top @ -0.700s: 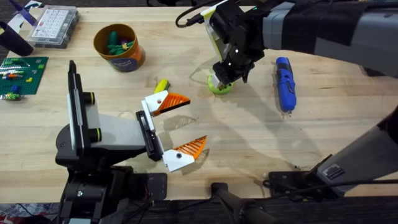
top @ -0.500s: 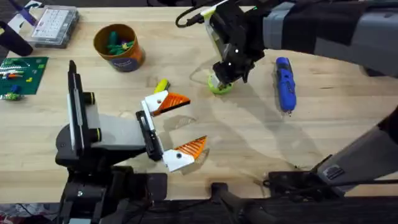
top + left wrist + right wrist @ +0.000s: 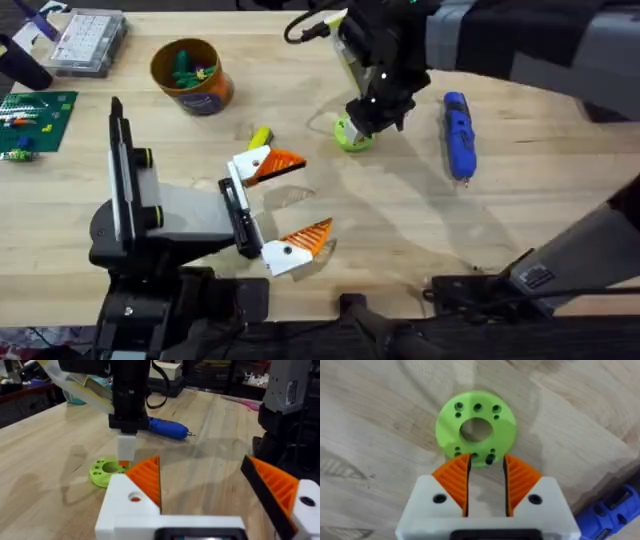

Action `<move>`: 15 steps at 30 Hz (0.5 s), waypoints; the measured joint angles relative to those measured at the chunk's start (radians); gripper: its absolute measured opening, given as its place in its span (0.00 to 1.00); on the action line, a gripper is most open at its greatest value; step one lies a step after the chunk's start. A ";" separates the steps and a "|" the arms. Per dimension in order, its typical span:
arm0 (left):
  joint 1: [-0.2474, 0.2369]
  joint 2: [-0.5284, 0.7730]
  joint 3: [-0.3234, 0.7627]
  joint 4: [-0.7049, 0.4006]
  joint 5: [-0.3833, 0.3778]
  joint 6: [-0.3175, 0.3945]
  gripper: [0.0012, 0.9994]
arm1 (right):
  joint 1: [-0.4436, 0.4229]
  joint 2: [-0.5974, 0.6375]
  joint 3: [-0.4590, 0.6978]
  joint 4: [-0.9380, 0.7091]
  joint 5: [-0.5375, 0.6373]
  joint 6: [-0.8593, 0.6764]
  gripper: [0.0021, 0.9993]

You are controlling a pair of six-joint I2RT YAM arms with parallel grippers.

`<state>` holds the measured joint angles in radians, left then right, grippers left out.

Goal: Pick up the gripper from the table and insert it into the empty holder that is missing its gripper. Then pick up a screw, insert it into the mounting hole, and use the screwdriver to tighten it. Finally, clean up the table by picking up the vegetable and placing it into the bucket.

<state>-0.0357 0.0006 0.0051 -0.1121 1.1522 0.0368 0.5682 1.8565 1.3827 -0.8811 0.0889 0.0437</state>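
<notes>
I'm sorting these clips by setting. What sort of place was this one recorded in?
Probably a robotics lab or workshop bench. A wooden table carries a blue electric screwdriver, a clear compartment box of small parts and a lime green ring with holes, under the right gripper.

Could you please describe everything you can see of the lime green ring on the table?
The ring is a flat lime green disc, plastic by its look, with a large round central hole and small holes around it, grouped on opposite sides. It lies flat on the wooden table, between the vegetable and the screwdriver. The right end effector hangs over its edge, fingers slightly apart; whether they touch it is unclear.
</notes>
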 joint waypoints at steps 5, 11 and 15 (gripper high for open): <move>0.000 0.000 0.000 0.000 0.000 0.000 0.99 | 0.000 -0.039 0.010 -0.032 0.000 0.000 0.37; 0.000 0.000 0.000 0.000 0.000 0.000 0.99 | 0.000 -0.095 0.010 -0.036 0.000 0.000 0.37; 0.000 0.000 0.000 0.000 0.000 0.000 0.99 | 0.000 -0.133 -0.035 -0.024 0.000 0.000 0.37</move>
<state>-0.0357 0.0006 0.0051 -0.1122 1.1526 0.0368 0.5682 1.7238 1.3481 -0.9048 0.0889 0.0437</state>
